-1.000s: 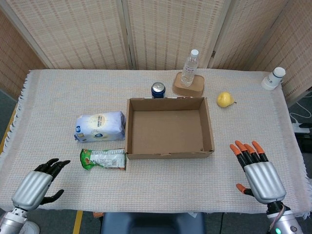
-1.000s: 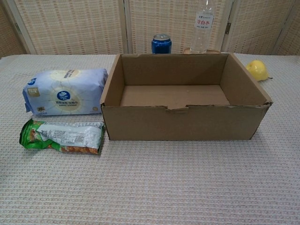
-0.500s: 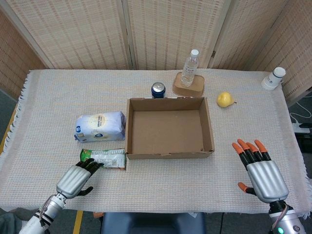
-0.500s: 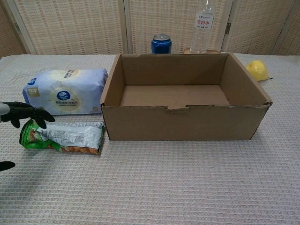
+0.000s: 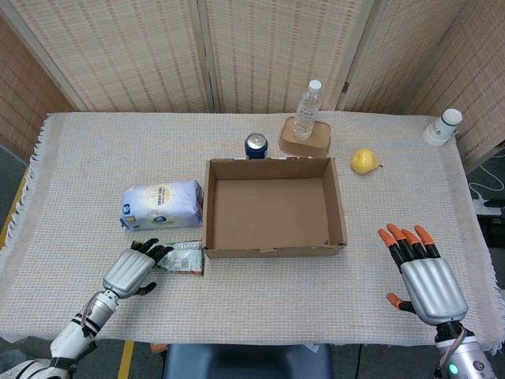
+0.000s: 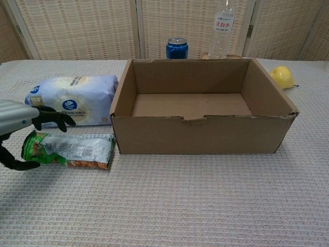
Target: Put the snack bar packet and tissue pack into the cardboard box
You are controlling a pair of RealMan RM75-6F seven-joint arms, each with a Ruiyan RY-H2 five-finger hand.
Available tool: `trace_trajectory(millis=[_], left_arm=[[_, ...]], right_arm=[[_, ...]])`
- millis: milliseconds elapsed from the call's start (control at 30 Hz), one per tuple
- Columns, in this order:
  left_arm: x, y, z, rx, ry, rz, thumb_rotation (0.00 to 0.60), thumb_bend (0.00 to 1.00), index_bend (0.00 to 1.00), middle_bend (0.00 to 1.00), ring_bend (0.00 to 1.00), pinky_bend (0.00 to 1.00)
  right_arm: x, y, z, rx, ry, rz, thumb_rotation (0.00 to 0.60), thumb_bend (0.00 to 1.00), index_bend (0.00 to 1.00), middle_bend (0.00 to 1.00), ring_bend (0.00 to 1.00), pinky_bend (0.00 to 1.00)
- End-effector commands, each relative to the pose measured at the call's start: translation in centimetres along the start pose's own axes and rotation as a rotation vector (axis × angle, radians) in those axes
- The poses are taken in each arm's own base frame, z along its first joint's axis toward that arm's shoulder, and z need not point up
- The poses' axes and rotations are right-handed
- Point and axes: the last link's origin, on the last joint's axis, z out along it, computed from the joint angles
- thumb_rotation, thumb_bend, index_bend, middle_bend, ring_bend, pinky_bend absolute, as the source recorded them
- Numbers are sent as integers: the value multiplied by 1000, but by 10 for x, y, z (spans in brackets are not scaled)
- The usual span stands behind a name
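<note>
**Green wrapper first: closing on the snack bar**

Green-ended and crinkly, the snack bar packet lies near the table's front-left edge, its right end just beside the cardboard box's front-left corner. The left hand hangs over its left end, fingers spread above and thumb low beside it, grasping nothing yet as far as the chest view shows. A good grip probably means settling lower and closing across the packet's width, since a thin wrapper may slip or crumple. The lift then has to clear the box wall. The tissue pack sits just behind the packet, beside the box's left wall. The right hand rests open near the front-right corner, well apart from everything.

Counted: one packet, one tissue pack, one empty box, one blue can, one water bottle, one yellow pear-like fruit.
</note>
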Motion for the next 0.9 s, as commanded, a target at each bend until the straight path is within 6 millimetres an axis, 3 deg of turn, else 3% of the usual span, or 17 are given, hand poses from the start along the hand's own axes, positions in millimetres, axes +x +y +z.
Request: trace_trajectory(millis=[33, 600, 900], left_arm=[[1, -2, 7, 10, 3, -7, 600, 260, 151, 203, 84, 277], [-22, -11, 38, 73, -41, -36, 600, 259, 150, 199, 84, 280], [-32, -16, 45, 98, -32, -17, 600, 265, 242, 277, 192, 403]], right_arm=[[0, 0, 1, -3, -1, 0, 600, 16, 65, 42, 0, 0], [2, 5, 5, -28, -7, 5, 600, 16, 65, 42, 0, 0], [-1, 3, 6, -24, -20, 1, 600, 16, 65, 42, 0, 0]])
